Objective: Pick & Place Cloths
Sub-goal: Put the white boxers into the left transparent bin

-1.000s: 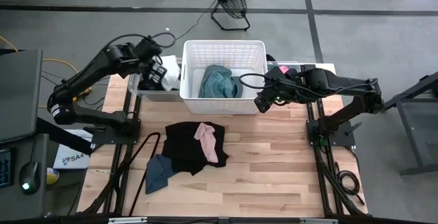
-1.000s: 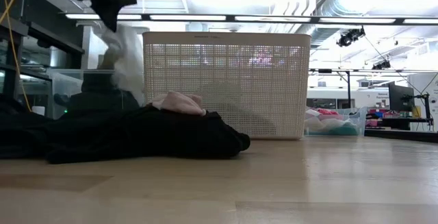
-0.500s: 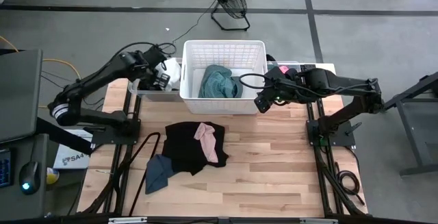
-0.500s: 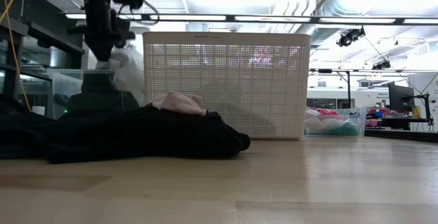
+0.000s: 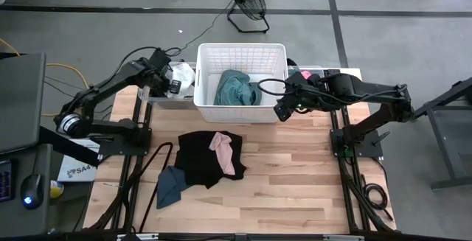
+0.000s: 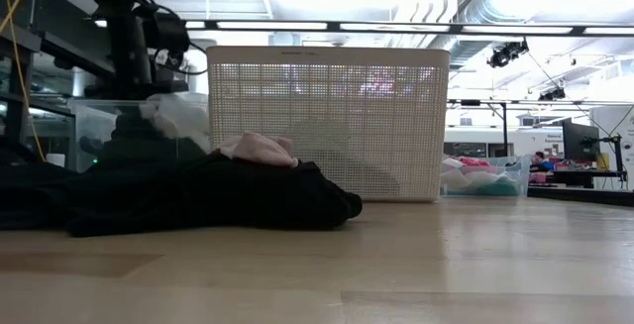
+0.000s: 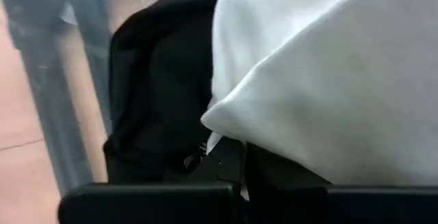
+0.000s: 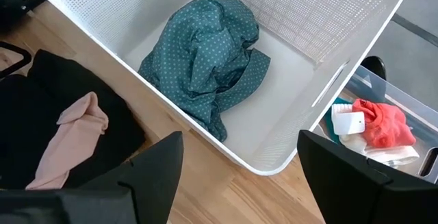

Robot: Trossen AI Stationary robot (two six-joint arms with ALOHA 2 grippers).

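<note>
Over clear bin [image 5: 151, 93], left hand [image 5: 171, 86] hidden by white cloth [image 7: 328, 73]

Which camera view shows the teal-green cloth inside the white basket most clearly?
The right wrist view: the teal-green cloth fills the middle, crumpled on the floor of the white basket, its dotted pattern visible. The high view shows it small from above. In the low view the basket's wall hides it. The left wrist view does not show it.

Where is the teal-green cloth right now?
In the high view, the teal-green cloth lies bunched inside the white lattice basket at the table's far edge, between the two arms.
</note>
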